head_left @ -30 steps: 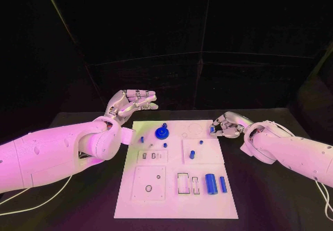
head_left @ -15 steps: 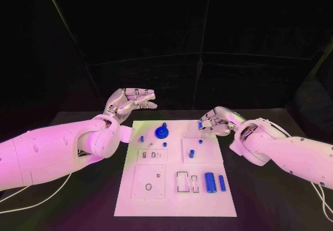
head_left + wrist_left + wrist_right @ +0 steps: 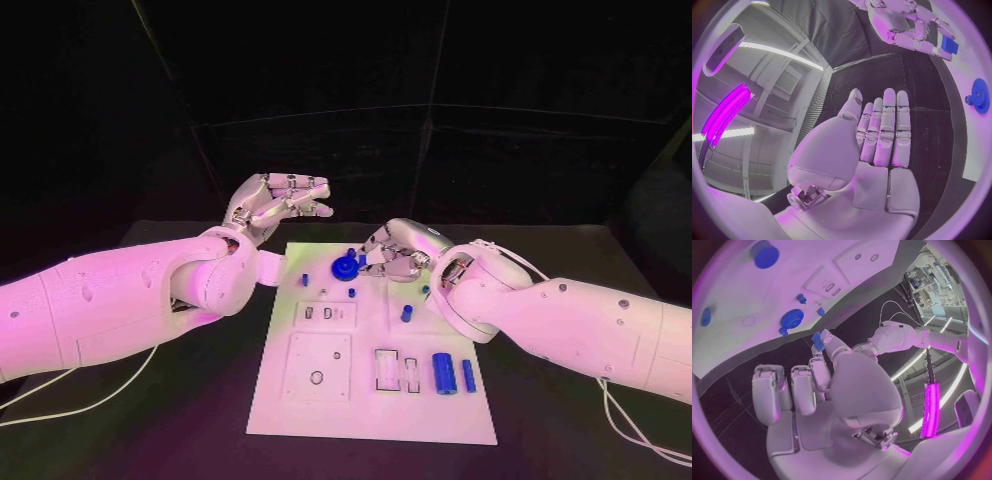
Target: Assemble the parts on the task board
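The white task board (image 3: 361, 405) lies lengthwise in the middle of the black table. A blue gear (image 3: 343, 267) stands near its far end, also visible as the gear (image 3: 792, 318) in the right wrist view. My right hand (image 3: 392, 250) hovers just right of the gear and pinches a small blue piece (image 3: 819, 340) between thumb and a finger. Small blue pegs (image 3: 304, 279) (image 3: 407, 313) stand further along the board. A thick blue cylinder (image 3: 443, 373) and a thinner one (image 3: 467, 375) lie near the front right. My left hand (image 3: 278, 200) is raised behind the board's far left corner, fingers extended, holding nothing.
Rectangular recessed plates (image 3: 316, 365) and slots (image 3: 384, 370) mark the board's near half. Black table (image 3: 562, 440) surrounds the board on all sides. A white cable (image 3: 87, 400) trails over the table under my left arm.
My right hand has moved left along the board's far end, from its right edge to beside the gear, carrying the small blue piece. The left hand has stayed raised.
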### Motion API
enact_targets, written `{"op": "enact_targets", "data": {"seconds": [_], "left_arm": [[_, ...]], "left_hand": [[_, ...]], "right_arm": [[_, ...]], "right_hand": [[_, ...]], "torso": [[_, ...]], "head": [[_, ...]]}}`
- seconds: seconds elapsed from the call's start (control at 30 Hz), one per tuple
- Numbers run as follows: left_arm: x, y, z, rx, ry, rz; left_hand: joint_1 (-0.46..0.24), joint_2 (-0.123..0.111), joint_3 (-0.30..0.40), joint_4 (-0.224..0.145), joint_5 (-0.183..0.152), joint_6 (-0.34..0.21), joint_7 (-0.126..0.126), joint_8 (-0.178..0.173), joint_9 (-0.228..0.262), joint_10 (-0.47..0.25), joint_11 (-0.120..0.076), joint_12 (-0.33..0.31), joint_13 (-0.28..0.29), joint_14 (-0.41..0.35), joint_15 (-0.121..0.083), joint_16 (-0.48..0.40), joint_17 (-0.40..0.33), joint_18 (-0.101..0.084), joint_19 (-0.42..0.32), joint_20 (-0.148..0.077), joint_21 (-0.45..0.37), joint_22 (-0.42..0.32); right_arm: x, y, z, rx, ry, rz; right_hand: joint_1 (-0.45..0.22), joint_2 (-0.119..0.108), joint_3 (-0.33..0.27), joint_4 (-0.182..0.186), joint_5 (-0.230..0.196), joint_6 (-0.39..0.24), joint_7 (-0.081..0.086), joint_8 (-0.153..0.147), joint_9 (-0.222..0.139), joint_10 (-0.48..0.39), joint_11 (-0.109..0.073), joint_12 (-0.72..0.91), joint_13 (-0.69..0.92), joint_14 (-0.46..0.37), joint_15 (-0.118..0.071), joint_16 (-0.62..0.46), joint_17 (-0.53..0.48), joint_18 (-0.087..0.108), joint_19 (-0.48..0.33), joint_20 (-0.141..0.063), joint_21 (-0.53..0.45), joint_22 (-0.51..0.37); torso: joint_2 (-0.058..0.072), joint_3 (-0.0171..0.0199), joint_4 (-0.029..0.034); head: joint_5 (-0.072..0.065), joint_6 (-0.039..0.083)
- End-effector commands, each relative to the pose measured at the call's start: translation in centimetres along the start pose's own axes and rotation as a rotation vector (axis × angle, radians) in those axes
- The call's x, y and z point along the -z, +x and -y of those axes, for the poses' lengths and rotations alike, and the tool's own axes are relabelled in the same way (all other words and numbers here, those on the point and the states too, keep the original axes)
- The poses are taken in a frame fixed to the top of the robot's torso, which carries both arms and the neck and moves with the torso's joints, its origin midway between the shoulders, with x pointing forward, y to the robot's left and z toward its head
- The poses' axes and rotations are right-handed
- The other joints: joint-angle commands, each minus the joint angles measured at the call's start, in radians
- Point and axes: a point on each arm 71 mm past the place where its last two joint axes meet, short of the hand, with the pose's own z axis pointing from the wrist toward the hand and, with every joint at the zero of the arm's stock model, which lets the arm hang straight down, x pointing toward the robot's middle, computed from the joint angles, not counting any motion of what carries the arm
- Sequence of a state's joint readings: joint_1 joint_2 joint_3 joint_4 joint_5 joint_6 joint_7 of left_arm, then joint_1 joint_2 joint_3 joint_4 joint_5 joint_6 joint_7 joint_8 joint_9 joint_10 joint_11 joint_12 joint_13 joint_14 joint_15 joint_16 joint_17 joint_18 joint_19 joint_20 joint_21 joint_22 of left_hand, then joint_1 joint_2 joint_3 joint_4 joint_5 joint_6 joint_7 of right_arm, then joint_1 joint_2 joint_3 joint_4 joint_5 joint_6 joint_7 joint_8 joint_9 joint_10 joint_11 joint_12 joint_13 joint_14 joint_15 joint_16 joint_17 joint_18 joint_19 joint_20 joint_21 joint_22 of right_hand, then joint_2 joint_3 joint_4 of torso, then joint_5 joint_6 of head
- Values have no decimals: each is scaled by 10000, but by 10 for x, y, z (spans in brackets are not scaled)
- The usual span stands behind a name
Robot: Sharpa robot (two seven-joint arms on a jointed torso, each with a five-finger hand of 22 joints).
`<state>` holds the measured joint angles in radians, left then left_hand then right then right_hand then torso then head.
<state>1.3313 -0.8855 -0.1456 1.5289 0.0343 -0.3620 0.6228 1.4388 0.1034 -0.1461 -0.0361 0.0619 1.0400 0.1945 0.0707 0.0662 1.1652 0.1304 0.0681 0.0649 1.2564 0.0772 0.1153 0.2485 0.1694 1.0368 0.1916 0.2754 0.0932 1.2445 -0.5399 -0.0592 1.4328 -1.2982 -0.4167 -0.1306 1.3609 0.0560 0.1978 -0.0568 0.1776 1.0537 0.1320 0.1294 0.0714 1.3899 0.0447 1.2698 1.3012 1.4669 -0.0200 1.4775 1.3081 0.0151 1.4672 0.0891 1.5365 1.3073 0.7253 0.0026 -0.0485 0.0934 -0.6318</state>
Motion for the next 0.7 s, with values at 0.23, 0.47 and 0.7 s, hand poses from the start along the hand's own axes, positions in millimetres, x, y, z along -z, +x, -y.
{"op": "enact_targets", "data": {"seconds": [0.23, 0.47, 0.7], "left_arm": [[-2, -1, 1, 24, 33, -34], [-2, -1, 1, 48, 26, -50], [-2, -1, 1, 56, 24, -57]], "left_hand": [[-3, 103, -40, -40, -22, 73, -24, 27, 7, 73, 2, 25, 6, 62, -6, 52, 11, 148, 71, -14, 37, 14], [-7, 124, -43, -41, -18, 92, -31, 30, 8, 97, -5, 25, 8, 57, -6, 38, 15, 146, 68, -16, 33, 11], [-8, 137, -48, -46, -19, 118, -41, 37, 11, 134, -16, 32, 12, 59, -10, 29, 20, 145, 67, -19, 32, 10]], "right_arm": [[-9, 28, -16, 383, 255, -759], [-6, 54, -19, 542, 111, -1525], [-5, 72, -20, 684, 112, -1724]], "right_hand": [[6, 67, 105, -6, 7, 123, -62, 23, 11, -59, -43, -69, -29, 709, -89, 9, 1101, -1, 591, -46, 59, 2050], [-71, 7, 122, 4, 4, 113, -51, 4, 4, -73, -33, -100, -49, 700, -83, -15, 1066, 8, 564, -45, 41, 2016], [-95, -19, 128, 4, 9, 113, -50, -1, 2, -80, -33, -115, -59, 700, -82, -17, 1063, 7, 567, -44, 43, 2020]], "torso": [[-3, 1, -10], [8, 14, 9], [-5, 17, -26]], "head": [[156, -59], [189, -128], [297, -184]]}}
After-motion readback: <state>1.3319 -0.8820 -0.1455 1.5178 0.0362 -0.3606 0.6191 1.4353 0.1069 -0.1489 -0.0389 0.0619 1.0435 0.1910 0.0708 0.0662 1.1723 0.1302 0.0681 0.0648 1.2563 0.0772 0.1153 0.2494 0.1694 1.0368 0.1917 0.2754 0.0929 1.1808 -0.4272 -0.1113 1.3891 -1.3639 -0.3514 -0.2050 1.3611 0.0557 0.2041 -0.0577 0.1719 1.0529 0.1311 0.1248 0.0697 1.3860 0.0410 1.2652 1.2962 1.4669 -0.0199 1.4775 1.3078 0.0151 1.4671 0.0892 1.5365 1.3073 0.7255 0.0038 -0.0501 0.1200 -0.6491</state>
